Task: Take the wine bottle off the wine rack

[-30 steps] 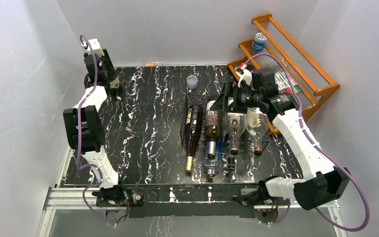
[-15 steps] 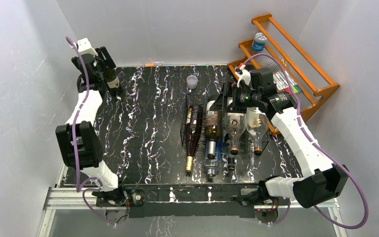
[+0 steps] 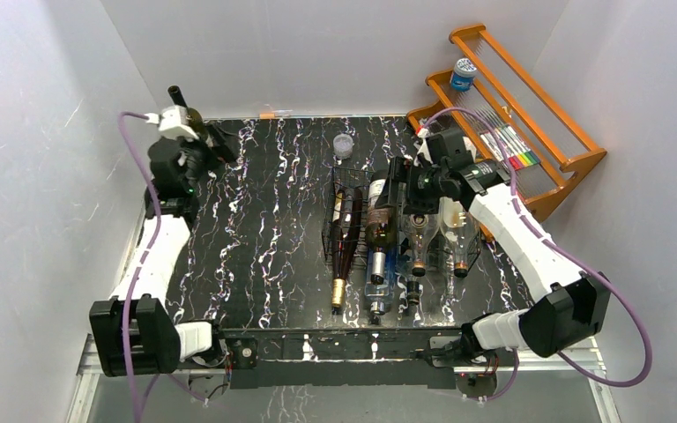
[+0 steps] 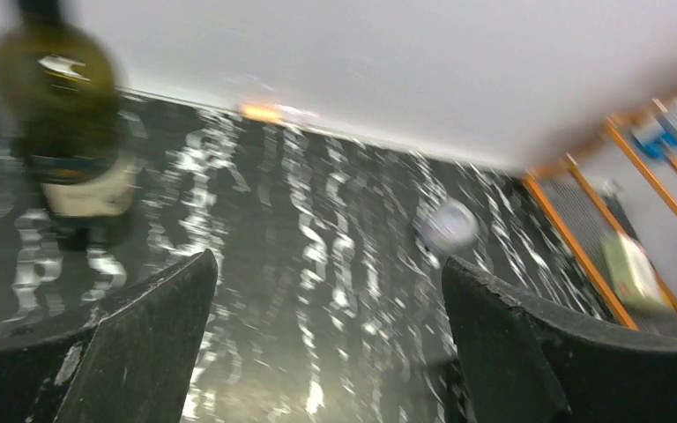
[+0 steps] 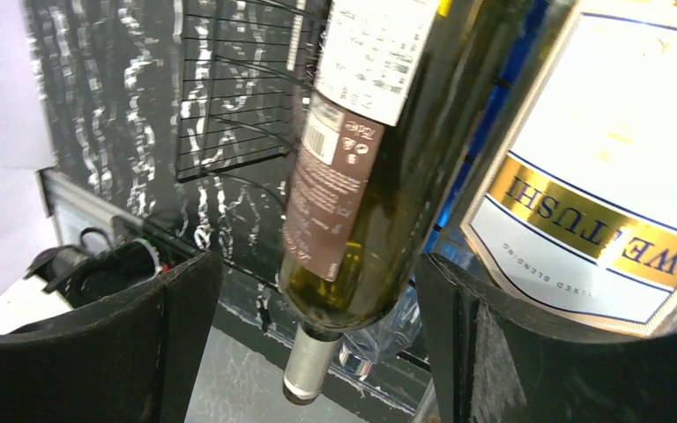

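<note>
"Where's the wine bottle (image 5: 361,176)?"

"Lying in the wine rack (image 3: 345,181), second from the left, neck towards the arms. The right gripper (image 5: 317,264) straddles its fat end, jaws wide, a gap showing on one side. Nothing held."

"And the left gripper (image 4: 326,264)?"

"Spread wide, empty, near an upright green bottle (image 4: 70,115) at the far corner."

"How would it handle?"

"Heavy glass, I'd guess: stiff, slick, breakable. I'd clamp the body squarely at the paper label and lift clear of its neighbours."
</note>
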Action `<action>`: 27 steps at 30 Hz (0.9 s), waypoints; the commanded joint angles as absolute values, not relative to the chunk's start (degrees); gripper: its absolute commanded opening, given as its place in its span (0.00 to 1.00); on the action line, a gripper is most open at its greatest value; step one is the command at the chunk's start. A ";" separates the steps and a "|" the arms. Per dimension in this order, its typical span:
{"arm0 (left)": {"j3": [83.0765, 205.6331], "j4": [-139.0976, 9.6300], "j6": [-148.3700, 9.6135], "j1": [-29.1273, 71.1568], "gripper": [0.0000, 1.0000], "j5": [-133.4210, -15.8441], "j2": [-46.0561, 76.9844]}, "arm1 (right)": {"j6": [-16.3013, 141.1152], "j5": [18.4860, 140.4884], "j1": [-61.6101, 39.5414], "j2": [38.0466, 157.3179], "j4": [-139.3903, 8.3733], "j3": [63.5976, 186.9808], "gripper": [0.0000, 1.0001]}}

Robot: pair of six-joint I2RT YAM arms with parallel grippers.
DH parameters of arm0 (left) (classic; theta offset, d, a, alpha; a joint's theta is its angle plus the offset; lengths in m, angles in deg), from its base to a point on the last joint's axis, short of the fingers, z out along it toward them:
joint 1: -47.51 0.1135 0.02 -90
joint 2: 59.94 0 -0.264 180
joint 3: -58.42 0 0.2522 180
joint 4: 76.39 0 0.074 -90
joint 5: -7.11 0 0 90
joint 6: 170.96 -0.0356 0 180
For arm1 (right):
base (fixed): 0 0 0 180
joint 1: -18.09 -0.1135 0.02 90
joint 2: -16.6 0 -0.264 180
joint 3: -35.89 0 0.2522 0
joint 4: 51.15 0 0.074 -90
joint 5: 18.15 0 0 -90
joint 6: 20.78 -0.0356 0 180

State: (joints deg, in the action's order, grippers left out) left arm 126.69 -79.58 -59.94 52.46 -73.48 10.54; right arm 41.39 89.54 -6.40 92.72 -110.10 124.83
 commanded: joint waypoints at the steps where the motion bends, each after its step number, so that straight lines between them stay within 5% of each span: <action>1: 123.78 -82.95 -63.75 44.28 0.98 -65.31 7.86 | 36.39 77.24 -10.47 94.77 -114.31 129.92 0.90; 8: 119.45 -80.33 -70.74 38.22 0.98 -67.92 3.95 | 29.23 60.70 -18.50 101.14 -122.32 137.73 0.98; 27: 121.69 -71.60 -80.51 25.56 0.98 -84.63 -3.44 | 18.71 38.16 -27.31 116.02 -133.33 148.19 0.93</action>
State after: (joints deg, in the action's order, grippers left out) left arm 119.71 -72.13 -78.56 26.74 -81.99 -1.46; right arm 21.39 43.46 -27.12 115.25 -131.02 145.57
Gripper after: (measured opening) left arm 0.982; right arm 0.939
